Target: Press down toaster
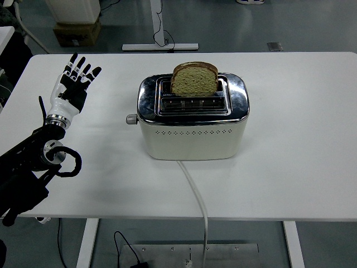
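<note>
Plainly, the left hand (76, 79) hovers spread and empty, well apart from the toaster (192, 118); a misjudged reach could miss the lever (131, 119) (small) and shove the body.

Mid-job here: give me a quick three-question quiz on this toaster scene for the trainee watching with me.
1. True or false: the left robot hand is touching the toaster.
2. Which slot holds the bread slice: A) far, B) near?
3. On which side of the toaster does the lever knob stick out in the head view?

Key: 1. False, it is apart, fingers spread. 2. A. 3. Left.
</note>
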